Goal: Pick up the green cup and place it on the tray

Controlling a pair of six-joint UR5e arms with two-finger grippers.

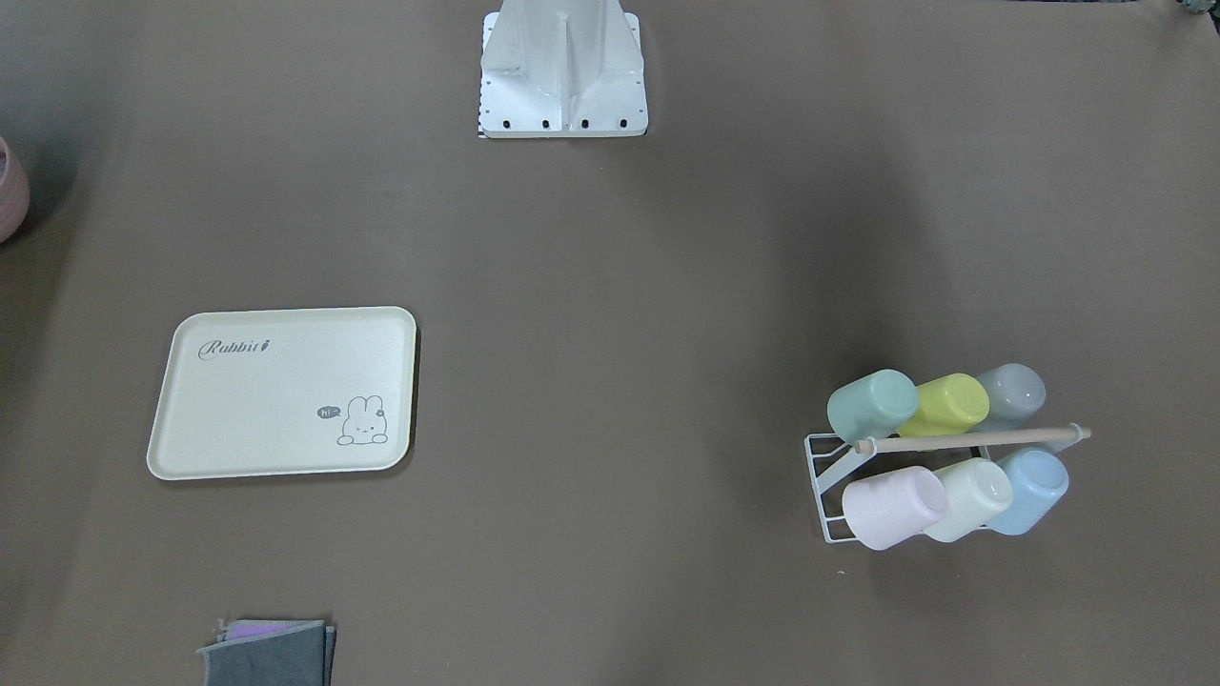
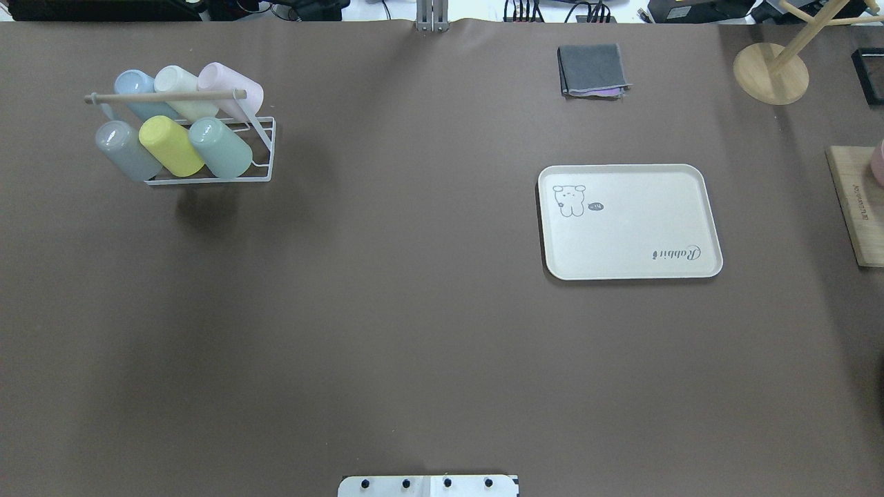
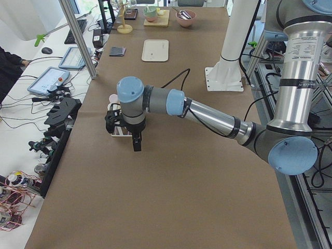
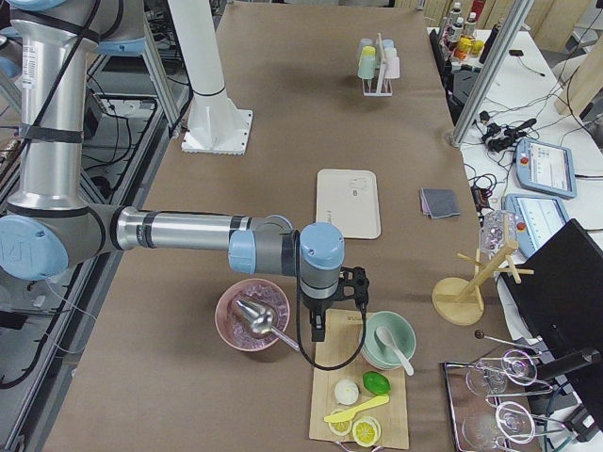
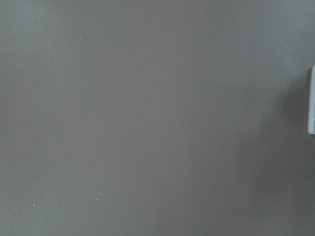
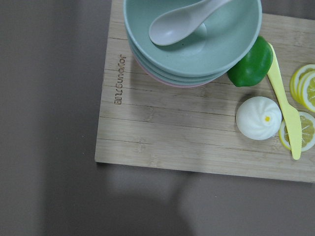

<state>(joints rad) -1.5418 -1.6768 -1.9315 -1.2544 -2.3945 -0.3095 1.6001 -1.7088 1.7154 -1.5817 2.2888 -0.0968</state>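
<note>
The green cup [image 1: 869,404] [image 2: 222,146] lies tilted on a white wire rack [image 2: 266,148] with a wooden bar, beside a yellow-green cup [image 2: 170,144] and a grey cup. The cream tray [image 1: 267,419] [image 2: 635,228] with "Rabbit" script lies flat and bare on the other side of the table. My left gripper [image 3: 136,142] hangs over the table just in front of the rack; I cannot tell if it is open or shut. My right gripper [image 4: 318,330] hangs over a wooden board [image 6: 197,142]; I cannot tell its state either.
Pink, cream and blue cups fill the rack's far row [image 2: 186,86]. A folded grey cloth [image 2: 592,70] and a wooden stand [image 2: 770,72] lie beyond the tray. The board holds stacked bowls [image 6: 192,34] with a spoon and toy food. A pink bowl [image 4: 252,315] stands beside it.
</note>
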